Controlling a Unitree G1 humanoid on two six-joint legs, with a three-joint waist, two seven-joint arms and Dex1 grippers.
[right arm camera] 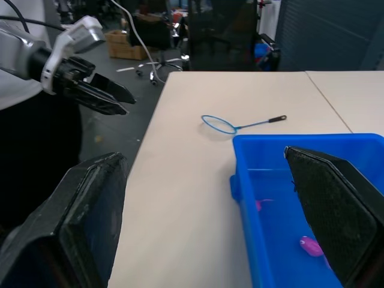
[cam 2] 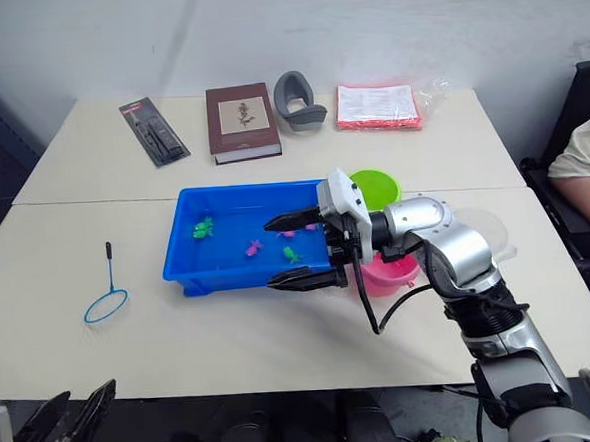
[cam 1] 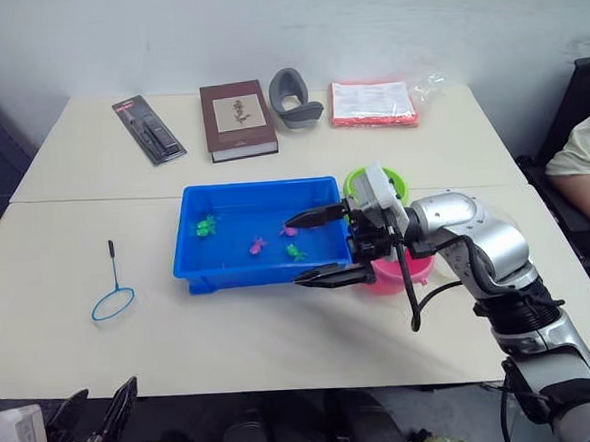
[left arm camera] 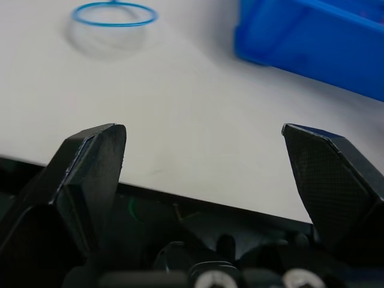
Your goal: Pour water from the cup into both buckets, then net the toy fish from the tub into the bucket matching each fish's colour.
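Net (cam 1: 112, 292) flat on table, handle pointing away from robot; both tools released.

You have the tub (cam 1: 236, 203) at mid-table, with the toy fish (cam 1: 258, 246) lying in it. The net (cam 1: 112, 294) lies flat on the table (cam 1: 282, 332), well to the tub's left. Two buckets (cam 2: 375, 186) stand just right of the tub — one behind the other. Along the far edge, left to right: a packaged tool (cam 1: 148, 130), a book (cam 1: 237, 119), a neck pillow (cam 1: 294, 99), a packet (cam 1: 372, 103).
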